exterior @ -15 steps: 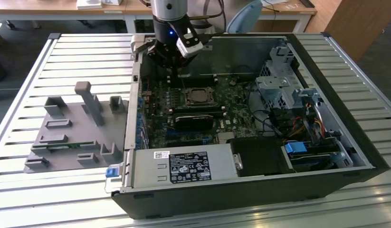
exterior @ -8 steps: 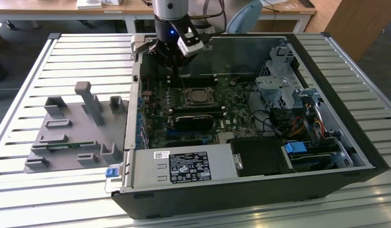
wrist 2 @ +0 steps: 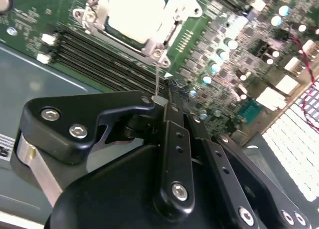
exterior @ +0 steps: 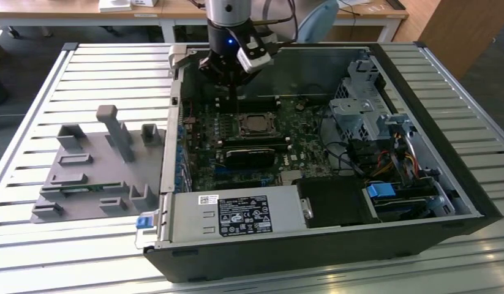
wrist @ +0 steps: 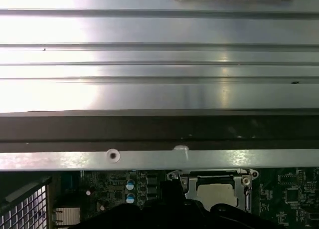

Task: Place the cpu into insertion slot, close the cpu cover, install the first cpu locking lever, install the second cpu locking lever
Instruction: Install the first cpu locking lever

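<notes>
The claw (wrist 2: pixel 160 99) is down inside the open computer case (exterior: pixel 460 184), just beside the insertion slot (exterior: pixel 242 125) on the green circuit board (wrist 2: pixel 35 12). Its fingers are pressed together on a thin wire, the cpu locking lever (wrist 2: pixel 157 74), which runs up to a corner of the slot. The cpu (wrist 2: pixel 137 14) lies flat in the slot, and the cpu cover (wrist 2: pixel 149 45) is folded down around it. The case stands on the slatted desk (exterior: pixel 39 245).

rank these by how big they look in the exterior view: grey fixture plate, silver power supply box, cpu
1. grey fixture plate: largest.
2. silver power supply box: clearly smaller than the plate.
3. cpu: by far the smallest, though it lies farther back.
</notes>
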